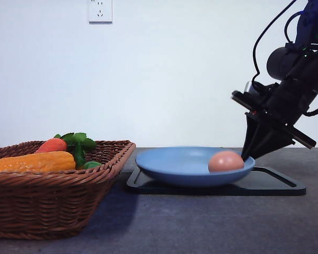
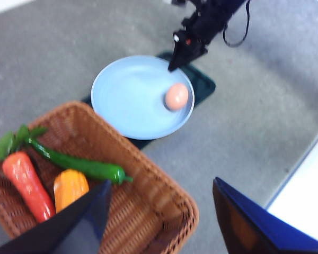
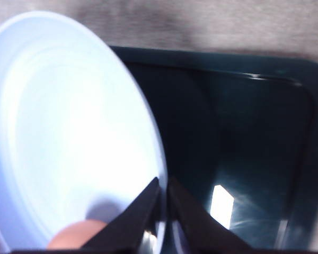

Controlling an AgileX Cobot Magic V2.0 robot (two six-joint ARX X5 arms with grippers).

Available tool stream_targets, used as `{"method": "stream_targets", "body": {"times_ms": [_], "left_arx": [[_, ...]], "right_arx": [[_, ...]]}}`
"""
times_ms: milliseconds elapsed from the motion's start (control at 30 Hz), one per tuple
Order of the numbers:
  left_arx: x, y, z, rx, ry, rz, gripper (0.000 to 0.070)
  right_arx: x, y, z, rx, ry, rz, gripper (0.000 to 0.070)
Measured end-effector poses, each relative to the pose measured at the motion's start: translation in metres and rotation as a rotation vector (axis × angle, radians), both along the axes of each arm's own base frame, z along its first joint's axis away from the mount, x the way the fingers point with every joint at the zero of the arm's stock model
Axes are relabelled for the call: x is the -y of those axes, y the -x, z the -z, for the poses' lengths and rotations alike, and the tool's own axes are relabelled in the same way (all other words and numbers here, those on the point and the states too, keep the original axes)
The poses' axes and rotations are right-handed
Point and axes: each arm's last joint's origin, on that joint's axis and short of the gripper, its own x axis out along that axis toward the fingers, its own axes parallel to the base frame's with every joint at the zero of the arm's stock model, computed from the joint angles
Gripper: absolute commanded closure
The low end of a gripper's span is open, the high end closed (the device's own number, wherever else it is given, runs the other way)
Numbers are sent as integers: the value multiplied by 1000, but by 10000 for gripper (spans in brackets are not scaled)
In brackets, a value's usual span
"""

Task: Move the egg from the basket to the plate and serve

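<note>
We see egg (image 1: 226, 161) lying in plate (image 1: 172, 161), right side near rim. Plate sits on black tray (image 1: 275, 182), rt of basket (image 1: 53, 203) w/ veg. Right end effector (image 1: 248, 154) pinched narrow on plate's right rim. Left end effector (image 2: 161, 211) spread wide above basket, holding nothing.

My right arm (image 1: 294, 63) is matte black, with looping black cables, a blue upper housing and a small green light. My right gripper (image 1: 249, 153) ends in dark, tapering wedge-shaped fingers. My left gripper's fingers (image 2: 254, 222) are broad, dark blue, flat and pointed.
</note>
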Motion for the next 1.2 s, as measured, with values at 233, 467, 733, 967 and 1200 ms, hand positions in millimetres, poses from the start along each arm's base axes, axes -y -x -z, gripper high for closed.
{"method": "stream_targets", "body": {"times_ms": [233, 467, 733, 967, 1200], "left_arx": [[1, -1, 1, -11, -3, -5, 307], [1, -1, 1, -12, -2, -7, 307], [2, -2, 1, -14, -6, -9, 307], [11, -10, 1, 8, 5, -24, 328], [29, -33, 6, 39, -42, -102, 602]], "right_arx": [[5, 0, 0, -5, 15, 18, 679], [7, 0, 0, -9, 14, 23, 489], [18, -3, -7, -10, 7, 49, 485], [54, 8, -50, 72, 10, 132, 492], [59, 41, -92, 121, 31, 112, 688]]}}
